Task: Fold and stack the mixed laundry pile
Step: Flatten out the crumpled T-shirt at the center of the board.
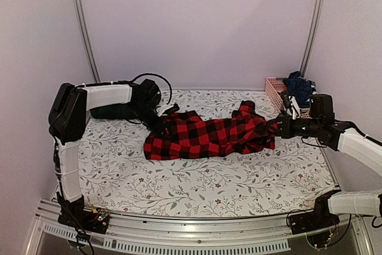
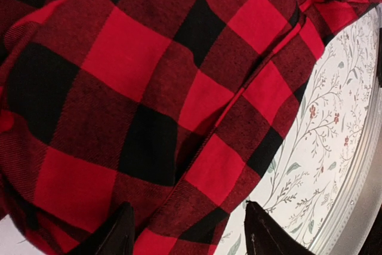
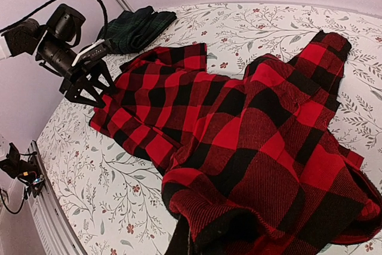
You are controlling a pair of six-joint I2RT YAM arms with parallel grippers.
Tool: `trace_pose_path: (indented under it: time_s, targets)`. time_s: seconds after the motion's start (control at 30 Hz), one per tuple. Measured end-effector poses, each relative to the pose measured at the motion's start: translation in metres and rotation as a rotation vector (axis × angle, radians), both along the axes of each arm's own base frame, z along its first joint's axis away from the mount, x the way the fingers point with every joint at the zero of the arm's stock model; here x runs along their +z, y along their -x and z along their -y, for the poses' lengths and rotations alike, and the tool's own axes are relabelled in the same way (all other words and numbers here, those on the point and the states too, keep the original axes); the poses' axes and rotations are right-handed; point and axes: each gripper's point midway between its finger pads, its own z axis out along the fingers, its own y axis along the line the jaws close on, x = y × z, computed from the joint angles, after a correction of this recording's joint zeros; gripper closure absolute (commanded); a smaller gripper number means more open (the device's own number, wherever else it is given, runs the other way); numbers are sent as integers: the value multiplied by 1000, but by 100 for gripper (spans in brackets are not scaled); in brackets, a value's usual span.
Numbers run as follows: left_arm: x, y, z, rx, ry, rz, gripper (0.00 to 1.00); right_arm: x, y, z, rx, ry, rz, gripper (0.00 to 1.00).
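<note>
flannel shirt, red-and-black checked, lies mid-table, its long axis running left to right. right gripper is clenched on the bunched right end. left gripper has its fingers spread apart, straddling the shirt's far left edge. a dark green tartan piece lies far left. a leaf-patterned table cloth covers the table; a pink basket holding dark clothes stands far right, beside pale walls.

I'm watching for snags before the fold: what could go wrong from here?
The right gripper holds the shirt by a bunched end; pulling may drag it crooked. The left gripper is open over the other end and could pinch several layers. The left arm might sweep the green garment behind it.
</note>
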Motion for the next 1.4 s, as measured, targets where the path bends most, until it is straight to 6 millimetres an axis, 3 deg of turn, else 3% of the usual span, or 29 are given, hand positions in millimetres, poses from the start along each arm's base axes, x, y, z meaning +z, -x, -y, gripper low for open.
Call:
trace_pose_path:
  time_s: [0.1,0.2,0.5,0.7,0.93,1.4]
  targets:
    - [3,-13,-2,12,9,13,39,-2,1,0,3,-1,-5,100]
    - [-6,-15,-4,13,6,-8,44,-3,1,0,4,-3,-7,100]
    - [-31,13,-14,-2,-26,-106,60,-2,1,0,3,-4,-7,100]
    - [-27,28,-17,-7,-31,-123,65,-2,1,-1,4,-4,-6,100]
    - [-23,35,-19,-1,-41,-118,46,-1,1,-1,4,-6,-1,100]
    - [-29,26,-32,54,-83,-110,45,0,2,-1,4,-6,1,100]
